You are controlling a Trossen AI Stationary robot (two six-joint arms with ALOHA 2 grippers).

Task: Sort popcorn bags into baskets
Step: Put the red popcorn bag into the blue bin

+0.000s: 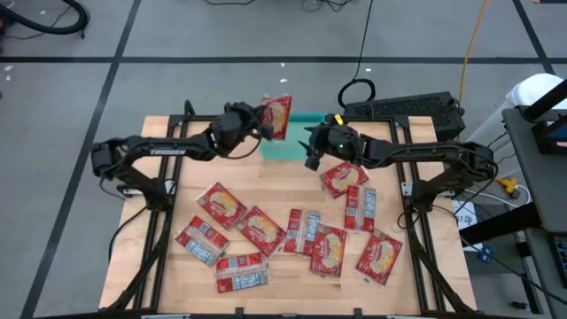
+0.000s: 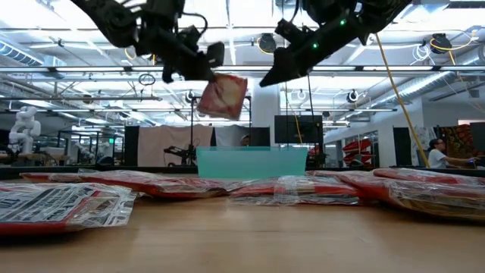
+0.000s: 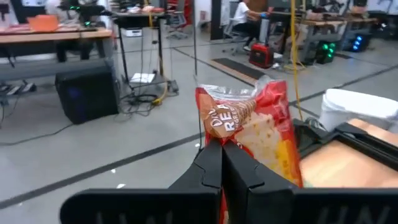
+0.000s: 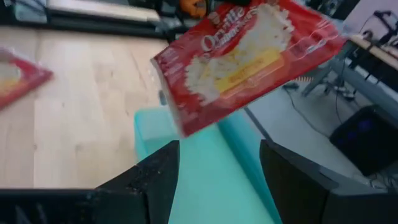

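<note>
Partly bag-hidden teal basket (image 1: 297, 146)

A wooden table (image 1: 177, 266) stands on a grey floor (image 1: 62, 106) crossed by dark lines. A black box stands on the floor beyond the table's far edge, with a black cable (image 1: 365, 40) running away from it. A seated person (image 2: 436, 154) shows in the room behind.

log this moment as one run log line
left pincer: shut on popcorn bag, raised over teal basket | right pincer: open, above basket, empty | other bags: loose on table
</note>
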